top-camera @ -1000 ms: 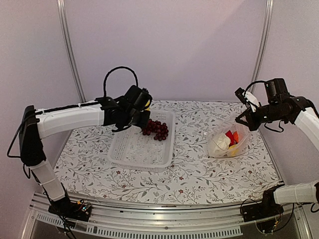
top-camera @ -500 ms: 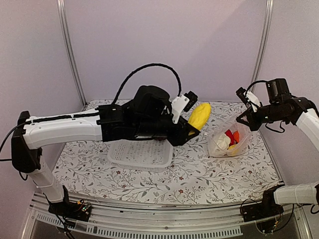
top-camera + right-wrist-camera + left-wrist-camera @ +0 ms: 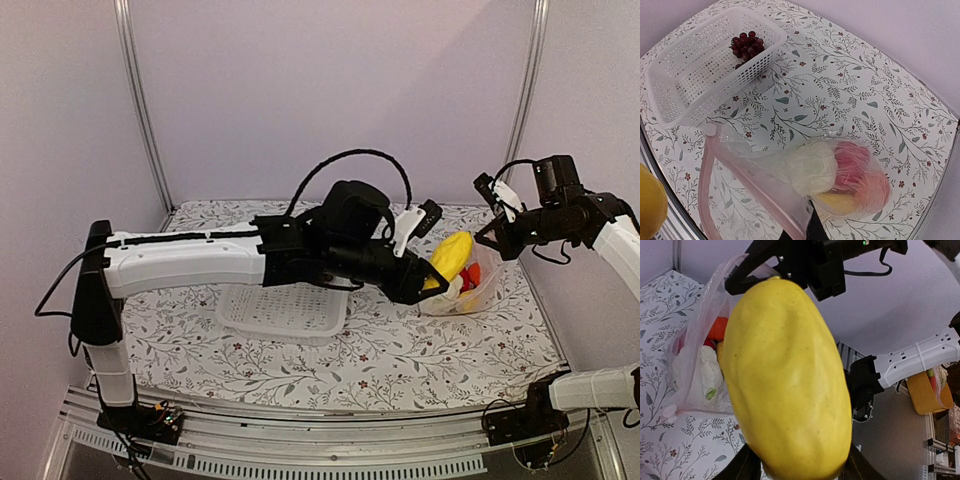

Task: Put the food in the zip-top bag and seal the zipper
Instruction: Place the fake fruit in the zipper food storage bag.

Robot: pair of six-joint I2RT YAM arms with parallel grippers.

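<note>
My left gripper [image 3: 432, 278] is shut on a yellow oblong piece of food [image 3: 450, 255], held just in front of the zip-top bag's mouth. This piece [image 3: 790, 375] fills the left wrist view, with the clear bag [image 3: 692, 355] behind it. My right gripper [image 3: 497, 238] is shut on the bag's upper mouth edge, holding the bag [image 3: 765, 175] up and open. The zipper [image 3: 752, 187] shows as a pinkish strip along the mouth. Inside the bag lie the white cauliflower [image 3: 812, 165], red pepper [image 3: 852, 157], orange fruit [image 3: 876, 189] and a yellow piece [image 3: 840, 202]. The grape bunch [image 3: 747, 42] sits in the basket.
A white perforated basket [image 3: 285, 308] stands mid-table, partly under my left arm, which stretches across it. The floral cloth [image 3: 380, 350] covers the table. The tent's back wall and metal poles stand close behind.
My left arm has swung right from the basket, carrying the yellow piece up to the bag's mouth. The right gripper and the bag have stayed put.
</note>
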